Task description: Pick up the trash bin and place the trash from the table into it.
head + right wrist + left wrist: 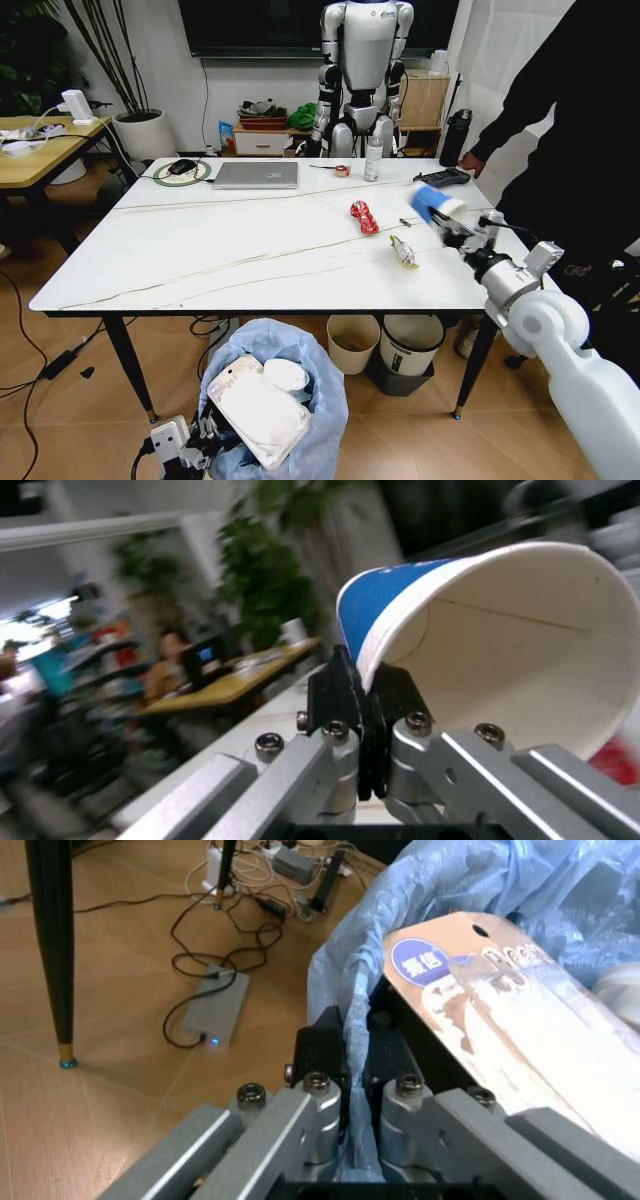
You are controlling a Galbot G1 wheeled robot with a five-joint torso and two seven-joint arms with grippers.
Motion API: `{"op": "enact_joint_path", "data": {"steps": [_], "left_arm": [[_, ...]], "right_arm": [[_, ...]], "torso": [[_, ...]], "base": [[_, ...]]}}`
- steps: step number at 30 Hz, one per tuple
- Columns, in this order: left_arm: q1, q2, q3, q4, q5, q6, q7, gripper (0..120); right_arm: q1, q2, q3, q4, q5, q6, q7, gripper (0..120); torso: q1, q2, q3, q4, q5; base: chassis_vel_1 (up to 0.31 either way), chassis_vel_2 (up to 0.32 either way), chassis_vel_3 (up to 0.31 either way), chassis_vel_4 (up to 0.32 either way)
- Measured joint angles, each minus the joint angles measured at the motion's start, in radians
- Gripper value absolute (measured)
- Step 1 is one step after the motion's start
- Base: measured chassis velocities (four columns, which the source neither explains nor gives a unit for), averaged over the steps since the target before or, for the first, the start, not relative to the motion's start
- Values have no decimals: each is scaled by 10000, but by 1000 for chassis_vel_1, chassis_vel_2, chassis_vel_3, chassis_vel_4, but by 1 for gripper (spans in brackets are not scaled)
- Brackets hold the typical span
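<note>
While the left gripper (352,1065) pinches the blue bag at the rim of the bin (310,375), below the table's (220,255) near edge, the right gripper (365,705) holds the cup (436,201) above the table's right end. Its fingers are clamped on the cup's rim, one inside and one outside, and the cup lies tilted with its open mouth toward the wrist camera. In the bin sit a flat white pouch (262,412) and a white round tub; the pouch leans against the bag wall close to the left gripper. On the table, near the cup, lie a crushed red can (364,216) and a yellowish wrapper (403,251), slightly apart from each other. A laptop (257,175) sits at the far side.
</note>
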Motion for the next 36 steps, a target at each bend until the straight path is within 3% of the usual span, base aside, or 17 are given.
{"op": "enact_joint_path", "data": {"steps": [4, 5, 9, 11, 13, 19, 24, 30, 36], "left_arm": [[56, -28, -30, -59, 9, 1, 0, 0], [56, -28, -30, -59, 9, 1, 0, 0], [140, -52, -32, -79, 58, 23, 0, 0], [157, -69, -21, -80, 93, 37, 0, 0], [160, -76, -19, -79, 108, 41, 0, 0], [154, -168, 7, -29, 222, 85, 0, 0], [127, -222, 21, 28, 277, 104, 0, 0], [62, -327, 18, 85, 339, 157, 0, 0], [96, -424, 97, 48, 445, 161, -1, 0]], "right_arm": [[209, -262, -2374, 1096, -163, -47, 386, 0], [209, -262, -2374, 1096, -163, -47, 386, 0], [449, -740, -4994, 1274, -1066, -168, 663, 0], [522, -819, -5731, 1250, -1349, -421, 862, 0], [592, -796, -5917, 1254, -1369, -592, 1052, 0], [1059, -665, -6271, 1949, -886, -2505, 2970, 0], [923, -752, -6199, 2622, -393, -3587, 3772, 0], [628, -747, -6686, 2814, -720, -3827, 3814, 0], [631, -655, -6911, 2118, -1195, -3908, 3791, 0]], "torso": [[0, 0, 0, 3, 1], [0, 0, 0, 3, 1], [1, 0, 2, 2, 2], [0, 0, 1, 0, 2], [0, 0, 1, -1, 3], [1, 0, 2, 2, 3], [2, 0, 1, 0, 3], [2, 0, 1, 0, 3], [2, 0, 2, 1, 4]], "base": [[0, 0, 0, 0], [0, 0, 0, 0], [0, 0, 0, 0], [0, 0, 0, 0], [0, 0, 0, 0], [0, 0, 0, 0], [0, 0, 0, 0], [0, 0, 0, 0], [0, 0, 0, 0]]}}
